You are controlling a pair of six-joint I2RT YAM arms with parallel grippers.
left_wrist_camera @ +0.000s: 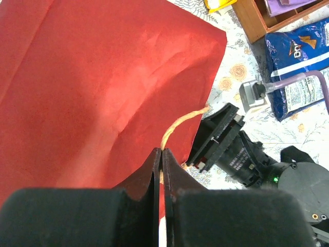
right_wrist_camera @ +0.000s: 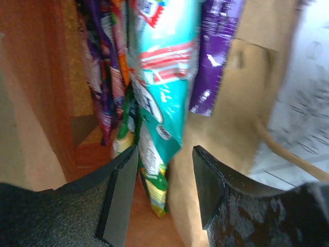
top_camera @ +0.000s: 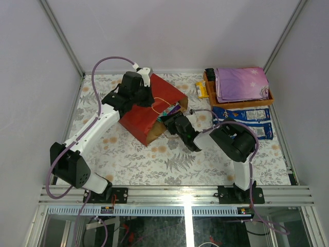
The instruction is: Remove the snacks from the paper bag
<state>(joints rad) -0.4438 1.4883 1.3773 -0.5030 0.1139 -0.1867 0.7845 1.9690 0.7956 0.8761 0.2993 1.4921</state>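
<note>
2 arms meet at the red paper bag point(top_camera: 146, 116), which lies on its side on the flowered table point(top_camera: 205, 164) with its mouth toward the right arm. At the left, the left gripper point(left_wrist_camera: 161, 153) is over the red side of the bag. Its fingers are pressed fully together, and the thin loop handle point(left_wrist_camera: 179, 121) comes out from between them. At the mouth, the right gripper point(right_wrist_camera: 165, 153) has its fingers about half apart. The end of 1 teal packet point(right_wrist_camera: 164, 67) lies between them, close to the left finger and with a gap to the right finger, so nothing is gripped. Purple packets point(right_wrist_camera: 216, 51) stand beside it inside the bag. Further right, 2 blue-and-white packs point(top_camera: 241, 114) lie on the table, just on the near side of the wooden tray point(top_camera: 231, 105), which holds a purple cloth point(top_camera: 241, 82).
</note>
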